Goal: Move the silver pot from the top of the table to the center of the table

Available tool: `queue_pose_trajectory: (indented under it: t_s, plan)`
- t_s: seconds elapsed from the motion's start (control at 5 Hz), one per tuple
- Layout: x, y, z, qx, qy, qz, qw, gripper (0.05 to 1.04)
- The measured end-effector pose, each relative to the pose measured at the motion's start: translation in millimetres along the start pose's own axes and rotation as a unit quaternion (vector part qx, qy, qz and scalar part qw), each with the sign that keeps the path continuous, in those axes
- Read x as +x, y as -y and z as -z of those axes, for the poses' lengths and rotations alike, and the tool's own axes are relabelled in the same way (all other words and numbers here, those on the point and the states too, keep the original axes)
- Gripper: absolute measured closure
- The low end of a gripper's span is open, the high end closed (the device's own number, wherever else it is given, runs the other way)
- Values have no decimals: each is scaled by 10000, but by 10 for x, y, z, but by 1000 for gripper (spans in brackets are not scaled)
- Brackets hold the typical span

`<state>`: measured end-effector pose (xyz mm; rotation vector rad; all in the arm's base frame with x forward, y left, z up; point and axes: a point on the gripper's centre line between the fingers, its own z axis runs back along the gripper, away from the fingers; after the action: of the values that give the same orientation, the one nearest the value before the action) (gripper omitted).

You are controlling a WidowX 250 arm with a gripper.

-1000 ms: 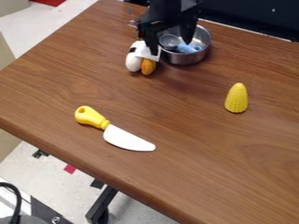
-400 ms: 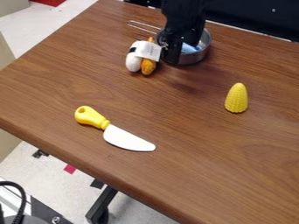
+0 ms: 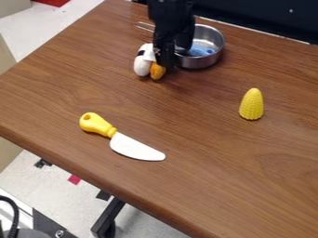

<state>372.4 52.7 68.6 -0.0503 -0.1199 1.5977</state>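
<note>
"Where's the silver pot (image 3: 205, 60)?"

"Upright near the table's (image 3: 205, 186) far edge, a blue object (image 3: 197, 51) inside. The gripper (image 3: 171, 56) is by its rim, beside the white-and-orange toy (image 3: 142, 65); open or closed, I can't tell."

"How should it grip?"

"Straddle the thin wall, I'd say, then squeeze firmly: smooth, rounded metal could swivel. Clear the toy, lift level, lower gently midway between the table's edges."

"Other shapes?"

"The pot's slim wire handle (image 3: 145, 26); a toy knife (image 3: 133, 148), flat white blade, yellow grip; tapered, knobbly corn (image 3: 251, 105). Wood grain underneath."
</note>
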Motion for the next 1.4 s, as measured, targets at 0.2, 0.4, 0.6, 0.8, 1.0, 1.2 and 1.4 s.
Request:
queue_pose_trajectory:
  t_s: [0.2, 0.4, 0.6, 0.8, 1.0, 1.2, 1.4]
  plan:
    - [9, 8, 1, -33, -40, -112, 9999, 83]
    - [-76, 8, 5, -25, -116, -90, 9999, 83]
    - [-147, -15, 42, -12, -140, -106, 9998, 83]
    - [-231, -52, 184, 202, -51, 104, 9997, 134]
    - [-271, -30, 217, 98, 141, 252, 9995, 406]
    - [-300, -21, 231, 83, 69, 289, 9995, 702]
    - [-300, 1, 233, 6, -50, 332, 9994, 918]
